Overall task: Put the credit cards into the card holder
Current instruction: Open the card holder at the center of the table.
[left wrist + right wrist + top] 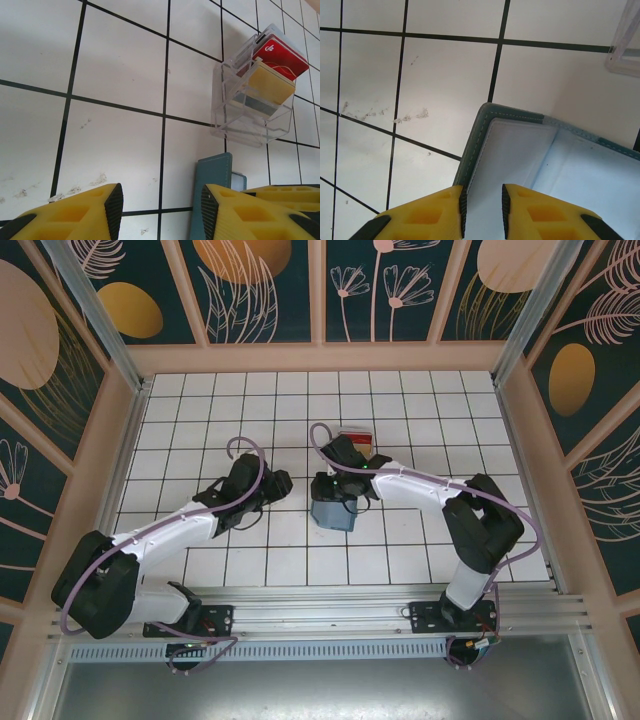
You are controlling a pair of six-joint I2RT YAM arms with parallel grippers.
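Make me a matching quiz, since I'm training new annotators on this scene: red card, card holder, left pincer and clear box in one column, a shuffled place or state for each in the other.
1. red card
2. card holder
3. left pincer
4. clear box

A. open, nothing between its fingers
B. see-through, standing on the white tiles
C. below the right pincer
D. slotted in the box with a tan card

Pairs: 1-D, 2-C, 3-A, 4-B
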